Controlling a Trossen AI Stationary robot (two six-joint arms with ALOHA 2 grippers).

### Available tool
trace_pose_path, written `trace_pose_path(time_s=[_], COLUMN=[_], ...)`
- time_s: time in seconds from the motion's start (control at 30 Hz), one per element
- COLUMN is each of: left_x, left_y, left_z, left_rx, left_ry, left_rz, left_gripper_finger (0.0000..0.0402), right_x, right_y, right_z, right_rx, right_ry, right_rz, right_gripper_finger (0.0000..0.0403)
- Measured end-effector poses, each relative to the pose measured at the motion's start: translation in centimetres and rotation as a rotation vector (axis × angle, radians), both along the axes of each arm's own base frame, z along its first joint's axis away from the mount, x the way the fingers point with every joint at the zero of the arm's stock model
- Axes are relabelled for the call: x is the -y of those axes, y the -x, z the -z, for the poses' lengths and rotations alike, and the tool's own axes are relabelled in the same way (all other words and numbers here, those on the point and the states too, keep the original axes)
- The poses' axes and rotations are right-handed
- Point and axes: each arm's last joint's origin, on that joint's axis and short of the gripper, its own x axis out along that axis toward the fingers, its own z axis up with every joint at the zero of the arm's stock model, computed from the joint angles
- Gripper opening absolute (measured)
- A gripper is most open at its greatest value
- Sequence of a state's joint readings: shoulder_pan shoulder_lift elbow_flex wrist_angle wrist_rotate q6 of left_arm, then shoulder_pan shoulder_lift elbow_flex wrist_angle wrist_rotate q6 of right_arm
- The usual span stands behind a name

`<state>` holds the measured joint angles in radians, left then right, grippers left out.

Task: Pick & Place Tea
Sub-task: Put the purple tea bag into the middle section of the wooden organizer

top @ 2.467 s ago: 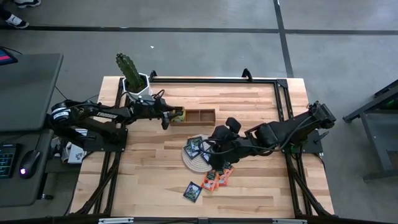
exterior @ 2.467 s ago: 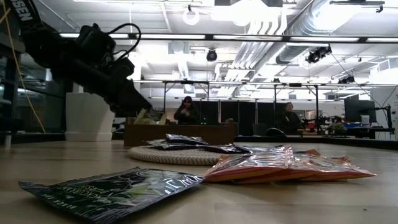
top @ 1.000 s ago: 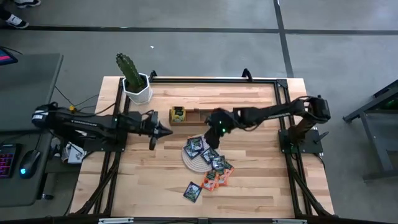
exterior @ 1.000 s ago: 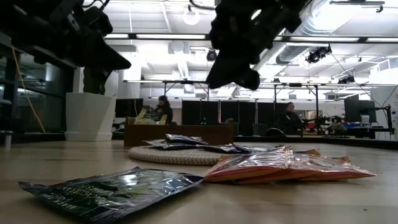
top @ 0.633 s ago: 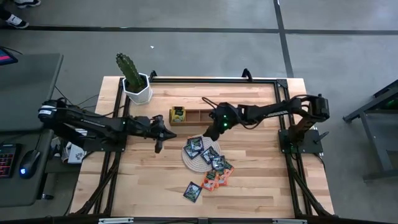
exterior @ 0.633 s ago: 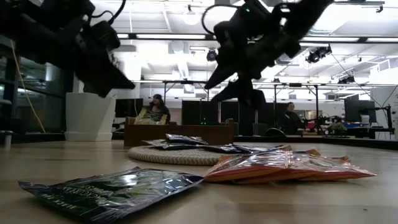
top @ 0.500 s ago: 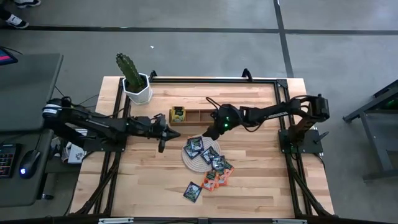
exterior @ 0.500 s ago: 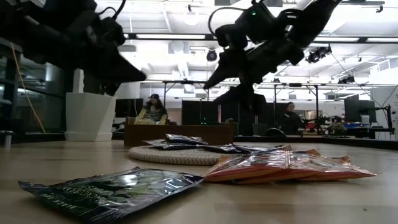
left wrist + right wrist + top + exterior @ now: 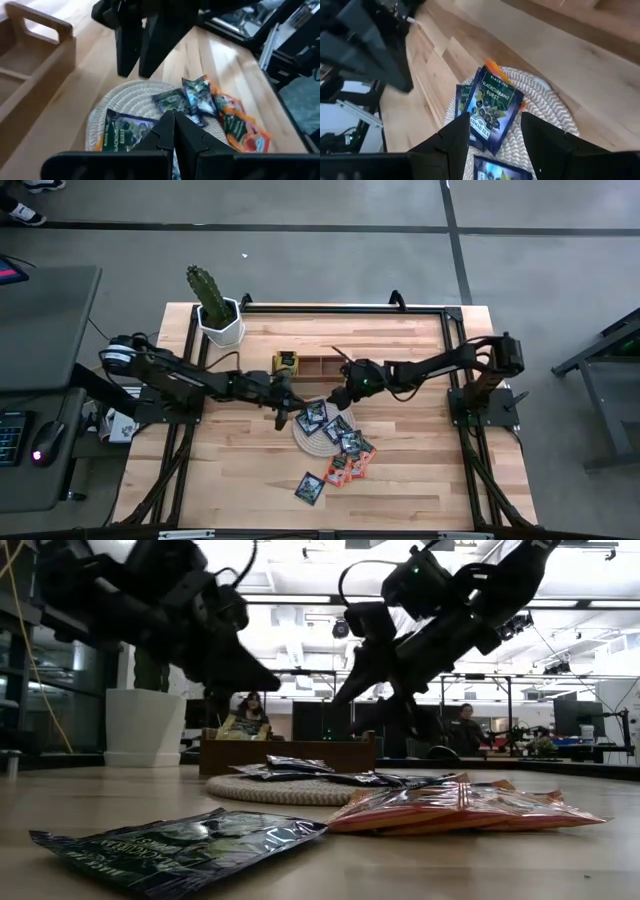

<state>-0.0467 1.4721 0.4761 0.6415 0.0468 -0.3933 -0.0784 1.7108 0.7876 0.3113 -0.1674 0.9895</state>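
Note:
Several tea sachets lie on the round woven mat (image 9: 322, 434): a dark blue one (image 9: 492, 107) on top, with others (image 9: 192, 97) beside it. Orange-red sachets (image 9: 350, 465) spill off the mat's near side onto the table. One dark sachet (image 9: 185, 845) lies flat near the front edge. A yellow-green sachet (image 9: 287, 363) sits in the left compartment of the wooden tray (image 9: 325, 366). My left gripper (image 9: 173, 131) is shut and hovers over the mat's left rim. My right gripper (image 9: 495, 134) is open above the dark blue sachet, one finger to either side and clear of it.
A potted cactus (image 9: 213, 305) stands at the table's far left corner. The tray lies just beyond the mat. A black frame (image 9: 455, 340) borders the table top. The two grippers face each other closely over the mat. People sit in the room behind the table (image 9: 245, 715).
My left gripper has travelled toward the table's right edge and sunk a little, and now reaches the mat's left rim, having closed. My right gripper has sunk toward the mat, rolled about its own axis and opened. The sachets have stayed in place.

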Motion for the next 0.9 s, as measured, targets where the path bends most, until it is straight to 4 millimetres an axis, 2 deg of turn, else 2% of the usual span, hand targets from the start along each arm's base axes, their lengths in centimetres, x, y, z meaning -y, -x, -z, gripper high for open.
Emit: trace_pose_path(time_s=[0.2,0.47,0.63,0.83,0.9], left_x=[0.2,1.6,2.7,2.6,2.6], left_y=[-1.4,-0.7,-0.5,-0.5,-0.4], left_z=[0.5,1.6,1.7,1.8,1.8], left_rx=[-0.116,-0.254,-0.265,-0.271,-0.275], left_ry=[0.009,-0.018,-0.037,-0.059,-0.060], left_rz=[0.024,0.100,0.118,0.081,0.081], left_gripper_finger=[0.0000,0.0000,0.0000,0.0000,0.0000], right_x=[-0.4,-0.2,-0.2,-0.2,-0.2], right_y=[-0.7,-1.0,-1.1,-1.4,-2.0], right_z=[1.4,2.5,3.1,3.5,3.4], right_rx=[-0.001,-0.010,-0.018,-0.031,-0.016], right_ry=[-0.023,-0.025,-0.026,-0.028,-0.024], right_rz=[0.052,0.070,0.069,0.061,0.056], right_gripper_finger=[0.0172,0.0172,0.0172,0.0172,0.0172])
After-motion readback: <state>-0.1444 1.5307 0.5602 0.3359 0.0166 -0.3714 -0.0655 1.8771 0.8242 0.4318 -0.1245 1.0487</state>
